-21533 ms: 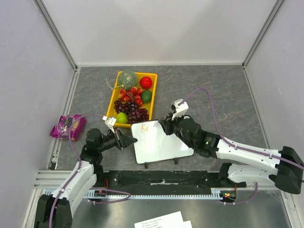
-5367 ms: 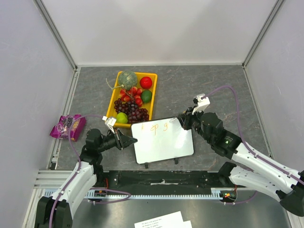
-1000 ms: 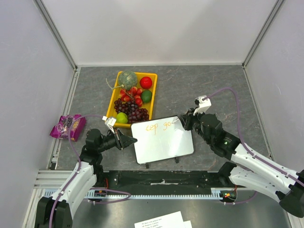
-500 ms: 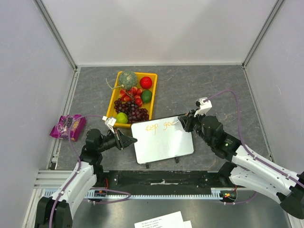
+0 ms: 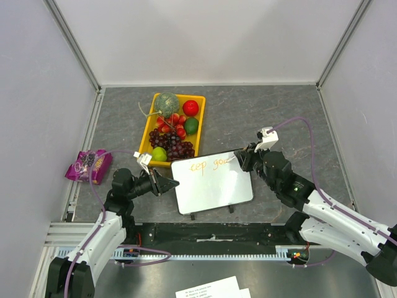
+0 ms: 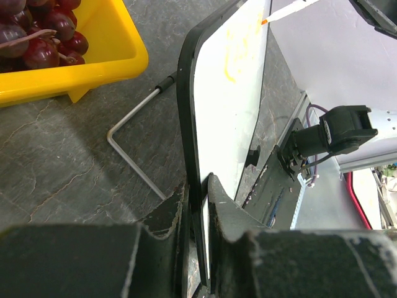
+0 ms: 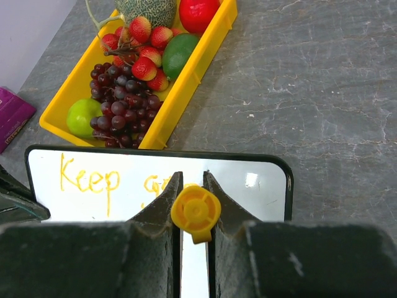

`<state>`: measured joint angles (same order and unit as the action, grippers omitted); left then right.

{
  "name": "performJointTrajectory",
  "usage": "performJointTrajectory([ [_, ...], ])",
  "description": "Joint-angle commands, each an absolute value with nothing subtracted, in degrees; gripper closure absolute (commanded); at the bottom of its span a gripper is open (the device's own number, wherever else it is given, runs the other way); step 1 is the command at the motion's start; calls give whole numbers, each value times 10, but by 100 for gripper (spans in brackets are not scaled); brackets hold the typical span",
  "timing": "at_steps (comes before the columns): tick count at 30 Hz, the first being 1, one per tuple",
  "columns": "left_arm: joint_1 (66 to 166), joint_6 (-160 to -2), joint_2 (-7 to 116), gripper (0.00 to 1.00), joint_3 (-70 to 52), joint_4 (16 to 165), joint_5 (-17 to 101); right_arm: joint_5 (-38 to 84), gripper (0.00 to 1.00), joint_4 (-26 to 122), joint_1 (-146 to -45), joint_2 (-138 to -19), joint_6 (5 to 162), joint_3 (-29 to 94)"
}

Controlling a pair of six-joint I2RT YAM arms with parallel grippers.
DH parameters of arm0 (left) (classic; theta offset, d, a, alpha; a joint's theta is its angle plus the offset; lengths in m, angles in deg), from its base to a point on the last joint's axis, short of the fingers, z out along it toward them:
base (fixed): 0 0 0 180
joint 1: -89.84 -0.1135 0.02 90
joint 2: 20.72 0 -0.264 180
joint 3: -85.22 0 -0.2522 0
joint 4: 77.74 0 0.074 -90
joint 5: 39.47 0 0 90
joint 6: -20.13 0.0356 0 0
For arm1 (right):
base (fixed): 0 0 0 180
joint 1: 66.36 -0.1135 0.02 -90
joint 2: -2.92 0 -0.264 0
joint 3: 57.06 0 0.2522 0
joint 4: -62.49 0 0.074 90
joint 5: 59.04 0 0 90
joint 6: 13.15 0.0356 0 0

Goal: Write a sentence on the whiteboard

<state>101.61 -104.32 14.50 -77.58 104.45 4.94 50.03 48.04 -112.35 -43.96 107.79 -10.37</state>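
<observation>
The whiteboard (image 5: 214,189) stands tilted on the table in front of the yellow tray. My left gripper (image 5: 169,184) is shut on its left edge, one finger on each face (image 6: 198,183). The sentence (image 5: 208,165) is orange handwriting along the board's top, reading "Keep" and the start of a word with "go" (image 7: 90,179). My right gripper (image 5: 239,158) is at the board's upper right, shut on a marker with a yellow end cap (image 7: 195,212). The marker's tip (image 6: 282,12) rests against the board just after the last letter.
A yellow tray (image 5: 147,127) of grapes, lime, strawberries, apple and melon sits directly behind the board. A purple packet (image 5: 89,165) lies at the far left. The board's wire stand (image 6: 133,155) rests on the table behind it. White printed sheets (image 5: 211,288) lie below the arm bases.
The right gripper with the marker has crept to the right along the board's top, and the second word has grown by a stroke. The left gripper and the board have not moved.
</observation>
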Motion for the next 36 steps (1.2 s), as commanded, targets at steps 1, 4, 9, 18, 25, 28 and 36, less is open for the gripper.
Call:
performJointTrajectory([
  [1, 1015, -1020, 144, 98, -774, 1056, 61, 544, 100, 470, -1121, -445, 1069, -84],
  [4, 1015, -1020, 144, 98, -774, 1056, 61, 549, 100, 473, -1121, -443, 1071, -81],
  [9, 1016, -1020, 144, 98, -774, 1056, 61, 557, 100, 479, -1121, -440, 1074, -79],
  [18, 1015, -1020, 144, 98, -774, 1056, 61, 541, 100, 483, -1121, -439, 1074, -90],
  [25, 1016, -1020, 144, 98, -774, 1056, 61, 518, 100, 465, -1121, -437, 1070, -103],
  [28, 1016, -1021, 143, 98, -774, 1056, 61, 516, 100, 458, -1121, -431, 1067, -110],
  [36, 1015, -1020, 143, 98, -774, 1057, 61, 512, 100, 443, -1121, -417, 1066, -117],
])
